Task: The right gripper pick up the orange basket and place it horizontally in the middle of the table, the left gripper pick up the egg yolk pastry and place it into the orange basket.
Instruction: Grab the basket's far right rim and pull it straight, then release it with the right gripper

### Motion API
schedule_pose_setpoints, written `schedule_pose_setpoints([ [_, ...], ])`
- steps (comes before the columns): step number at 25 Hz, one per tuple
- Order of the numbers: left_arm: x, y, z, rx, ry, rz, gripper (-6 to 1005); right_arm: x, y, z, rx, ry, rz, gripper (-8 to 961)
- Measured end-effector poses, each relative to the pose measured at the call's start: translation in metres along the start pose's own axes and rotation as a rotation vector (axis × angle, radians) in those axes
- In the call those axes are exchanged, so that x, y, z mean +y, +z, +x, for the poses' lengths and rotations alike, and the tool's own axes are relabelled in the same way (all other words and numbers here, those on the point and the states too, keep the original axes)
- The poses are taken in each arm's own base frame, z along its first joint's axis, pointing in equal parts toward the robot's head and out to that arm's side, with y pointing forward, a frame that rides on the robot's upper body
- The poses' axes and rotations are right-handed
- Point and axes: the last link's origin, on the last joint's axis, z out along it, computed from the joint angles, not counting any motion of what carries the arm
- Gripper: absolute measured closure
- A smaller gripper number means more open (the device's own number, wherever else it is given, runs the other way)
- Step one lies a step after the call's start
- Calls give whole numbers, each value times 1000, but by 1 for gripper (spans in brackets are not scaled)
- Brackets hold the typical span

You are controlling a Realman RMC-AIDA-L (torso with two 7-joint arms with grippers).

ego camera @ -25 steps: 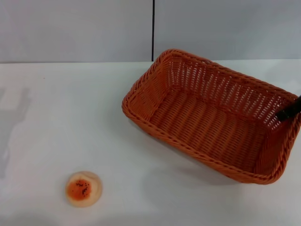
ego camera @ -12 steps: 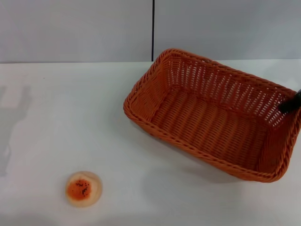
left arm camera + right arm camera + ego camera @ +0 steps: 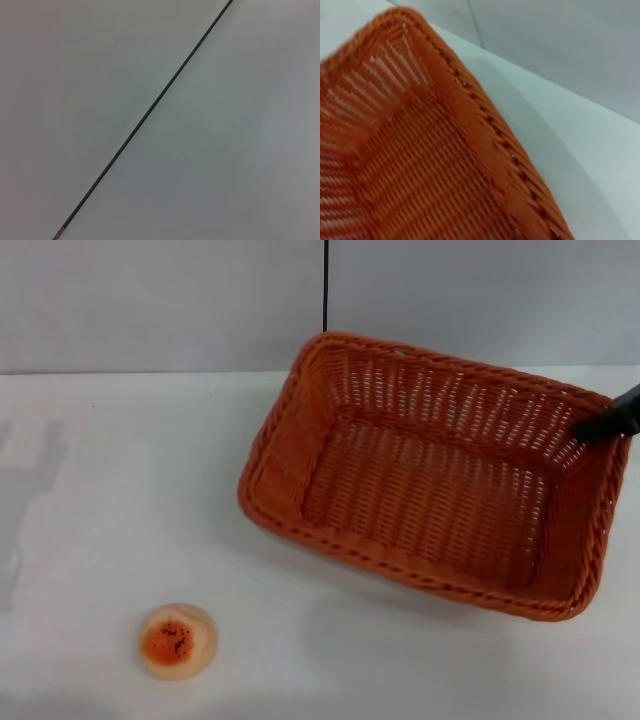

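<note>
The orange basket (image 3: 430,475) hangs tilted over the right half of the white table (image 3: 120,470), its open side turned toward me. My right gripper (image 3: 608,421) shows only as a dark finger tip at the basket's far right rim, gripping it. The right wrist view is filled by the basket's woven inside and braided rim (image 3: 485,135), with table (image 3: 570,145) beyond. The egg yolk pastry (image 3: 177,641) lies alone near the table's front left. My left gripper is out of view; its wrist camera sees only wall.
A grey wall (image 3: 160,300) with a dark vertical seam (image 3: 325,285) stands behind the table. The same seam (image 3: 150,107) crosses the left wrist view. Bare tabletop lies between the pastry and the basket.
The basket has risen and swung, its left end moving left and slightly toward the front, more of its inside now facing me. The right finger tip moved up with the rim. The pastry stayed put.
</note>
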Motion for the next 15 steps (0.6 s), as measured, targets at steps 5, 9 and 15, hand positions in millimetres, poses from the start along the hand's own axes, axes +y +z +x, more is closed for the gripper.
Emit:
schedule_pose_setpoints([
  [5,-1,0,1,3,1,2,186,7,-5,-2,-66,-22,-62,780],
  [9,-1,0,1,3,-1,3,187,10,-8,-2,-99,-41,-93,785],
  [15,-1,0,1,3,-1,2,188,14,-15,-3,-163,-81,-148,792],
])
